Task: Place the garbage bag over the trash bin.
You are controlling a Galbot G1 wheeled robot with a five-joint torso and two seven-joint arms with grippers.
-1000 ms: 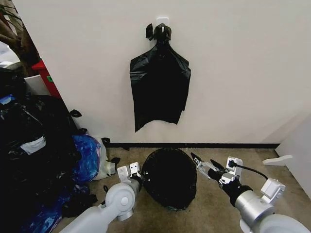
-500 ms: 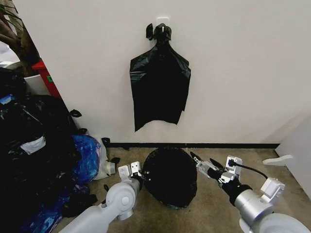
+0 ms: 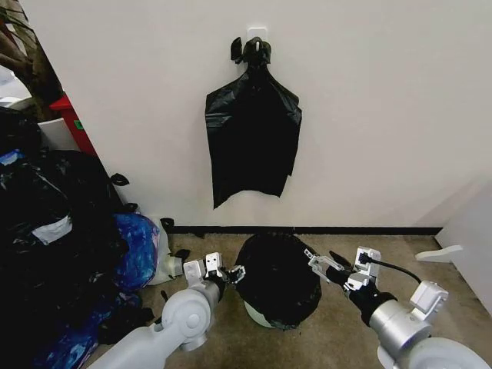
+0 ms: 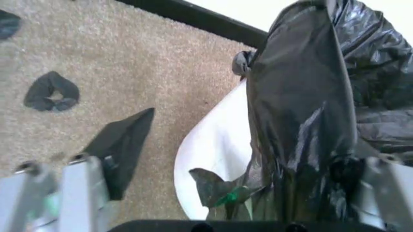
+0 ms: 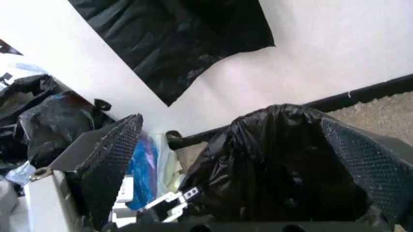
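The left pincer has opened to let go of the bag, which now sits lower over the bin.
Left pincer (image 3: 227,272) and right pincer (image 3: 324,264) stand wide and empty, flanking the garbage bag (image 3: 278,278); thin, slick, feather-light film, likely best pinched at its loose hem. It drapes the trash bin (image 3: 256,314) on the floor; contents hidden.

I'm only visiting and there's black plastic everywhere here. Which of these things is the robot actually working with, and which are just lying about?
Part of the job:
- garbage bag, draped over the bin
- trash bin, white wall showing below the bag
- left gripper and right gripper, open on either side of it

Just lying about:
- bunch of black bags hung on the wall
- heap of full bags
- blue bag
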